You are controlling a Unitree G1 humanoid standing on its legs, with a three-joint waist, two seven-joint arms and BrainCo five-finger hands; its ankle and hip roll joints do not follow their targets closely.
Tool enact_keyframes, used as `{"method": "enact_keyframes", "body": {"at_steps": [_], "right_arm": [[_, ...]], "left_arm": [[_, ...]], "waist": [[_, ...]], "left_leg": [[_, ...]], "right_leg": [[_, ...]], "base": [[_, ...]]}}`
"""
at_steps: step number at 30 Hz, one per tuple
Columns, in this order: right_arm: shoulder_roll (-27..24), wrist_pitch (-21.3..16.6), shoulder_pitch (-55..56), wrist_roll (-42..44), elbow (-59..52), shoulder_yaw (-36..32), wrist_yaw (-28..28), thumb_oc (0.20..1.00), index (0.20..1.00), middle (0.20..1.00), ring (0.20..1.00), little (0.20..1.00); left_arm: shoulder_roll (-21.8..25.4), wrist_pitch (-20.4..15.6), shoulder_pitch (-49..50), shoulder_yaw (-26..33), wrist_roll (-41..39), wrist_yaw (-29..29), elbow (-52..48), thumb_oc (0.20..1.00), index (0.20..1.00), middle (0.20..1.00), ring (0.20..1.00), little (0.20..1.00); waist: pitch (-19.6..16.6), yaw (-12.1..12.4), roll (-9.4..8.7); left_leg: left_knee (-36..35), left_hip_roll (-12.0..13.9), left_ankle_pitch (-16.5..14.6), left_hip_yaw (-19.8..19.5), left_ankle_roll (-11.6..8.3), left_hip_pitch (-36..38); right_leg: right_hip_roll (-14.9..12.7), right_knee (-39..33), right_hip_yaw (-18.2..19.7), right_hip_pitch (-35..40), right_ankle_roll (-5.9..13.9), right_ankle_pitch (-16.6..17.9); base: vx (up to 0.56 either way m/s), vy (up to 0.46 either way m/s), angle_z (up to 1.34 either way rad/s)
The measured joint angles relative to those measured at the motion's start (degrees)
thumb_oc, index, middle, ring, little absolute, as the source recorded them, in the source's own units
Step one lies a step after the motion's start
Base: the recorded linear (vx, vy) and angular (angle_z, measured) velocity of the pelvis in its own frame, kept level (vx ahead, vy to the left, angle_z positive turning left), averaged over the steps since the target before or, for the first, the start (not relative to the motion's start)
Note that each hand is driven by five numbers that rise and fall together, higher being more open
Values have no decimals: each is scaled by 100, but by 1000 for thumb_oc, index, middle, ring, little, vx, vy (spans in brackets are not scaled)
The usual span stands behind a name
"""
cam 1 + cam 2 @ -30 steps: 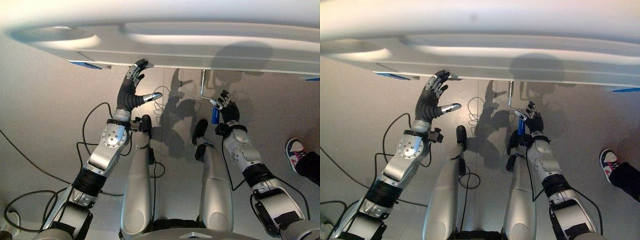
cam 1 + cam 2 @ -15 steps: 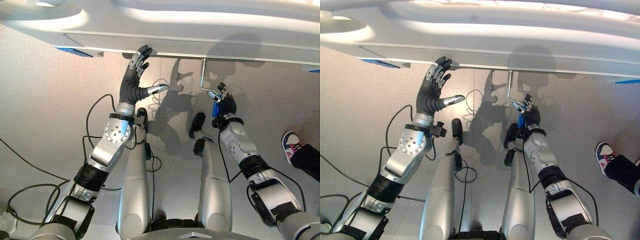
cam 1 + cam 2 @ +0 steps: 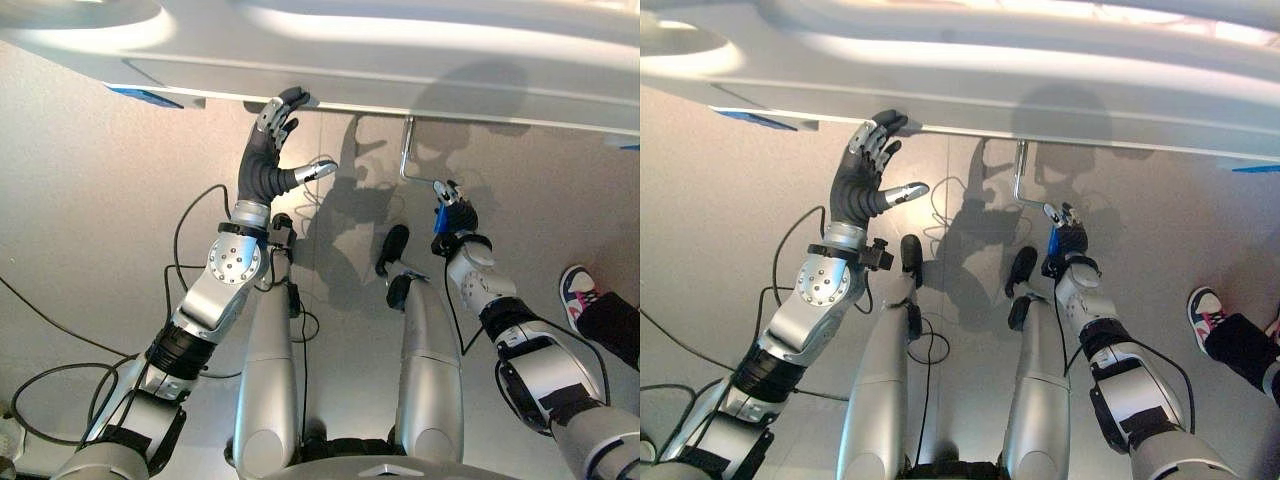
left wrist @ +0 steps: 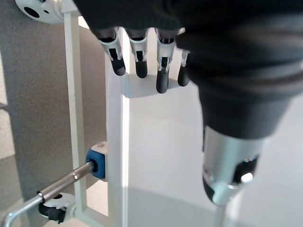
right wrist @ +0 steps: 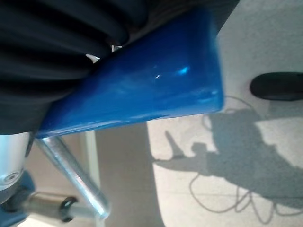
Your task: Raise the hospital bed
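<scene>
Right hand (image 3: pixel 452 212) has its fingers open against the blue crank handle (image 5: pixel 142 90); the right wrist view shows the handle seated in the palm. The metal crank rod (image 3: pixel 404 160) runs from the handle up to the underside of the bed footboard (image 3: pixel 400 60), where it enters the frame.

Left hand (image 3: pixel 270 165) is up against the lower edge of the footboard, well to the left of the rod. Fingers (image 4: pixel 138 59) are straight, with the tips on the white panel, thumb out and holding nothing. It looks like a brace.

Step in hand, as I judge it: turning the crank to lift the bed.

- Keep the wrist loose so the handle can spin against the palm; a hard clamp will fight the rotation.
- Keep the circle centred on the point where the rod enters the frame, or the rod will bind.
- Keep the left hand's push on the footboard light.
- There's a person's shoe (image 3: pixel 582 297) on the floor off to the right of the crank, so keep the elbow in.
</scene>
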Motion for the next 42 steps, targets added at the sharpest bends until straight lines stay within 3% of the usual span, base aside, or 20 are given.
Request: {"method": "enact_keyframes", "body": {"at_steps": [11,15,24,29,42], "right_arm": [[-41,175,-59,2,337,43,131,1000,1000,1000,1000,1000],[-116,315,-41,-20,280,243,239,1000,1000,1000,1000,1000],[-606,583,893,-488,-1052,821,495,1000,1000,1000,1000,1000],[-648,679,1164,-523,-1117,1006,696,1000,1000,1000,1000,1000],[-641,683,1186,-511,-1179,1080,883,1000,1000,1000,1000,1000]], "left_arm": [[104,28,-62,-158,-262,-59,-14,1000,1000,1000,1000,1000],[685,28,-139,-241,-413,-213,-16,1000,1000,1000,1000,1000],[818,28,-66,-261,-613,-348,-68,1000,1000,1000,1000,1000],[1518,41,-392,-869,-1208,-864,-68,1000,1000,1000,1000,1000],[1776,56,-602,-1262,-1986,-1354,-3,1000,1000,1000,1000,1000]], "waist": [[0,80,0],[0,73,0],[1,50,-1],[2,24,-3],[2,-69,-3]], "left_leg": [[117,-12,-39,-8,12,61],[135,-3,-41,-3,14,73],[108,5,-42,29,14,50],[105,-6,-47,47,21,48],[170,-8,-61,63,33,61]], "right_leg": [[-25,118,21,62,-7,-42],[-18,135,34,61,-21,-44],[4,80,56,31,-9,-32],[11,62,70,28,2,-26],[7,91,113,32,10,5]], "base": [[4,3,0],[0,0,0],[0,0,0],[0,0,0],[0,0,0]]}}
